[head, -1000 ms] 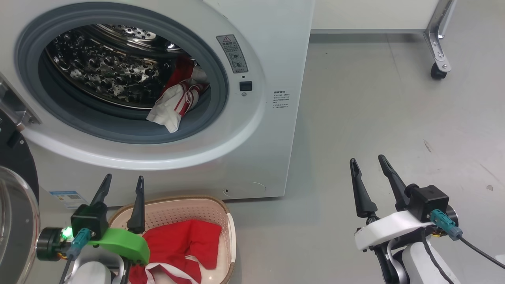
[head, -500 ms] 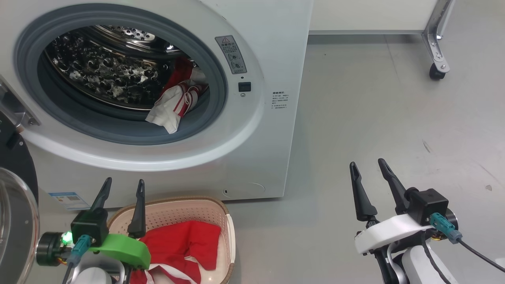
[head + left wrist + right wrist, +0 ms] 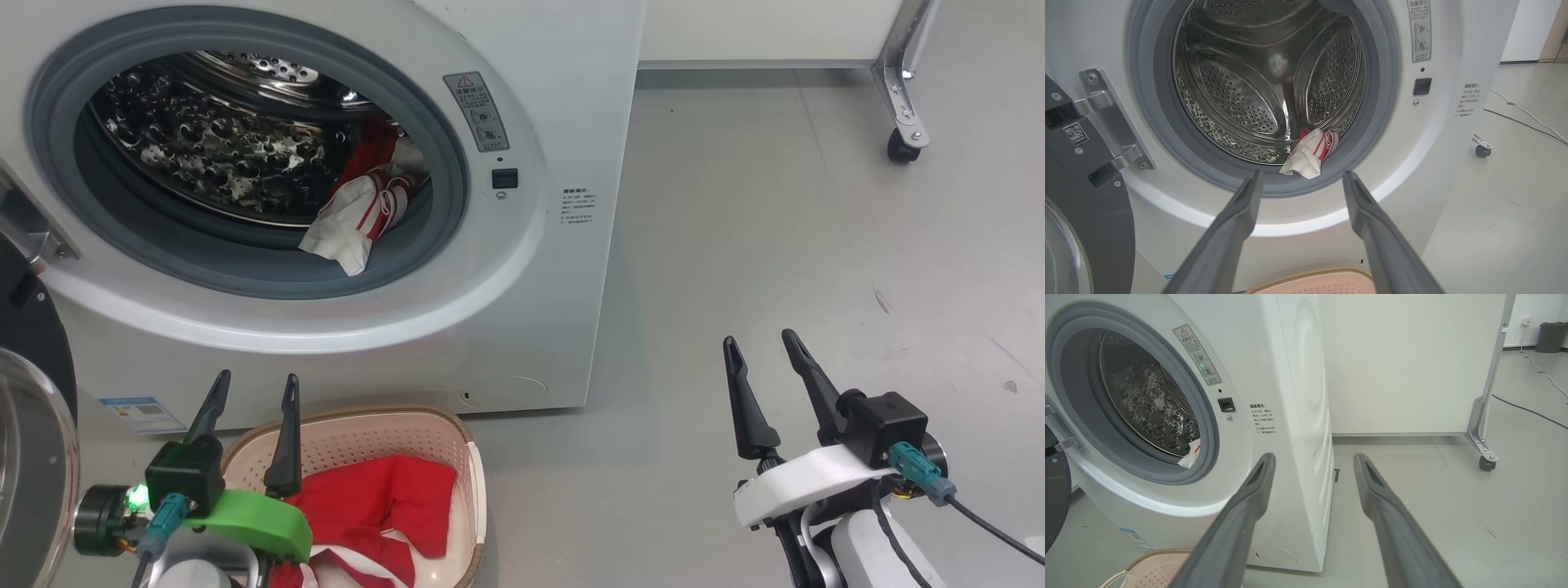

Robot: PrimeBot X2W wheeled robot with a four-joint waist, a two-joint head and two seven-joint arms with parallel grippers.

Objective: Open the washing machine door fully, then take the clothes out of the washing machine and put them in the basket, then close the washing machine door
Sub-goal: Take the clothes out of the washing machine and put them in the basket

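The white washing machine point(image 3: 563, 106) stands with its door point(image 3: 33, 457) swung open at the far left. A red and white garment point(image 3: 359, 216) lies at the drum's front lip, also seen as the garment point(image 3: 1308, 153) in the left wrist view. More red clothes point(image 3: 375, 506) lie in the cream basket point(image 3: 478, 482) on the floor below the opening. My left gripper point(image 3: 253, 385) hovers open over the basket's near left, empty. My right gripper point(image 3: 759, 347) stands open and empty over bare floor to the machine's right.
A metal frame leg with a caster point(image 3: 902, 143) stands at the back right. A black cable point(image 3: 1527, 410) runs across the floor behind it. A dark bin point(image 3: 1551, 337) sits far back by the wall.
The whole picture has drifted slightly left and up, so the camera has shifted. Both grippers sit a little lower in the picture, still open.
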